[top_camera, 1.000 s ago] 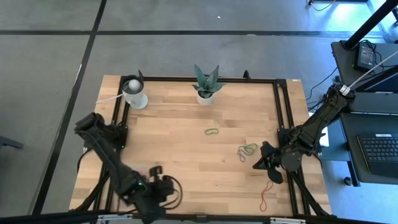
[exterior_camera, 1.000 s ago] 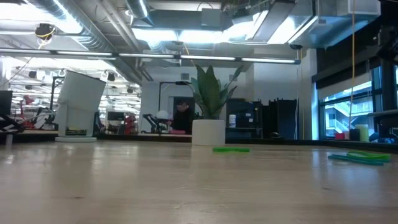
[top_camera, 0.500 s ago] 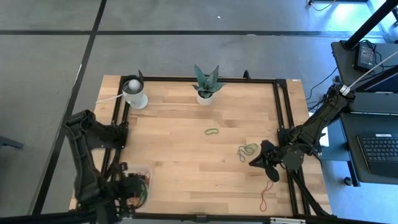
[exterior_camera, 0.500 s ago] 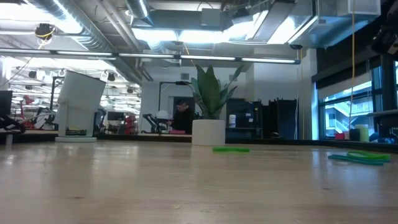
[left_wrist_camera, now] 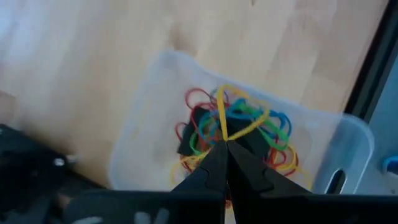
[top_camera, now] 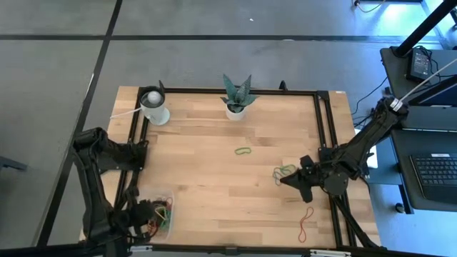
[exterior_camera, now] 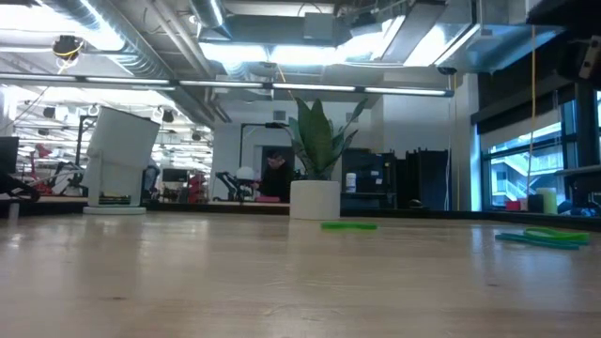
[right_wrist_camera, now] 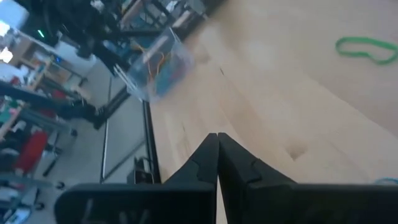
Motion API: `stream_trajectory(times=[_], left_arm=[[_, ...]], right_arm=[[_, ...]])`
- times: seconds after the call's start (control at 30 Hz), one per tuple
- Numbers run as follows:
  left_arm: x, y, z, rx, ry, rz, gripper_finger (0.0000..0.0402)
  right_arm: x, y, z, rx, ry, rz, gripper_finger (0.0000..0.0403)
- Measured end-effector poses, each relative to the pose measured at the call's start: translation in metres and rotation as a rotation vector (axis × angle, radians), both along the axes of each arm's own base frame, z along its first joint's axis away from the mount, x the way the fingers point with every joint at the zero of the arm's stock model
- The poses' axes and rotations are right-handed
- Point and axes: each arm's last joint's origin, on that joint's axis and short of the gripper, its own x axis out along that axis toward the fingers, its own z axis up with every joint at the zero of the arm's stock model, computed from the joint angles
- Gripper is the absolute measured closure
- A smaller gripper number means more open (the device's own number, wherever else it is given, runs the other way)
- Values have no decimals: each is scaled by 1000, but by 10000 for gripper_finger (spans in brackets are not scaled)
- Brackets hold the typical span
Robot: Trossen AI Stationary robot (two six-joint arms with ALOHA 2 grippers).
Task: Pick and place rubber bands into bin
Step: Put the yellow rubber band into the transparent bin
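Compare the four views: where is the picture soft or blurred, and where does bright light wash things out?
High view: even light, sharp; the bin shows clearly. Low view: near table soft, ceiling lights glaring. Left wrist view: bin and rubber bands slightly soft, washed-out corner. Right wrist view: the far bin blurred.

The left arm occupies the lower left of the high view, its links folded back from the shoulder at mid-left, and the left gripper (top_camera: 148, 218) sits near the bottom edge with its 2 fingers pressed together to a single point, as the left wrist view confirms (left_wrist_camera: 224, 149). The right arm enters from the upper right of the high view and slopes down toward centre-right, where the right gripper (top_camera: 285, 178) points left. Its 2 fingers are closed tip to tip in the right wrist view (right_wrist_camera: 216, 138).
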Motion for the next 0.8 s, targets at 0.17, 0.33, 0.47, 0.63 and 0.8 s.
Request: stream_trajectory(times=[0.17, 0.33, 0.47, 0.63, 0.8], left_arm=[[-11, -3, -39, -29, 3, -11, 400], [-12, 8, -79, -110, 113, 21, 400], [-5, 22, -95, -202, 172, -54, 400], [-1, 39, -105, -276, 223, -177, 400], [1, 50, -120, -315, 246, -242, 400]], right_arm=[[14, 6, -4, 29, -29, -34, 396], [31, 10, -10, 64, -67, -75, 396], [43, 10, -15, 74, -81, -111, 396], [60, 14, -15, 56, -66, -144, 396], [76, 21, -12, 20, -56, -149, 396]])
